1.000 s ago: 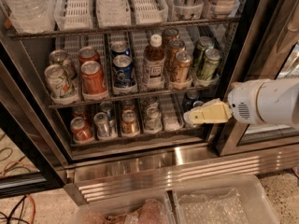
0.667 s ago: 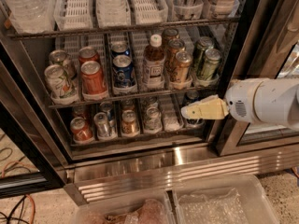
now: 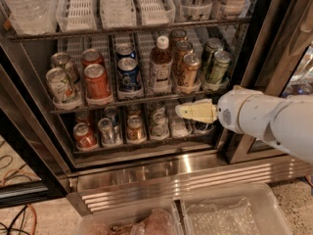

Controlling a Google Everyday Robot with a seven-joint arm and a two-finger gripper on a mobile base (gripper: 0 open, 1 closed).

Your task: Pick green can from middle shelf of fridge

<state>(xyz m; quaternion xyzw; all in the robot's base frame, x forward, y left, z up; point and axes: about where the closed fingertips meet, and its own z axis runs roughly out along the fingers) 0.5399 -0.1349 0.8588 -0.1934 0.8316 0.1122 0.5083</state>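
Scene: A white robot arm [image 3: 269, 119] reaches from the right into the open fridge [image 3: 146, 170], its shelves stocked with drinks.
Claw: The cream-coloured claw [image 3: 180, 110] points left at the level of the lower shelf, just under the front edge of the middle shelf [image 3: 142, 101]. Nothing can be seen in its hold; whether it is open or closed cannot be told.
Green can: The green can [image 3: 219, 66] stands upright at the front of the rightmost lane of the middle shelf, in its clear cup. A second green can [image 3: 211, 50] stands right behind it.
Can and claw: The green can is above the claw and to its right, apart from it, with the shelf edge between them. The claw's tip lies below the neighbouring lane of brown-gold cans [image 3: 188, 70].
Same shelf: Further left stand a white-capped bottle [image 3: 160, 65], a blue can [image 3: 128, 75], a red-orange can [image 3: 96, 81] and a pale can [image 3: 59, 84].
Foreground: Two clear plastic bins [image 3: 225, 214] sit on the floor before the steel base strip.
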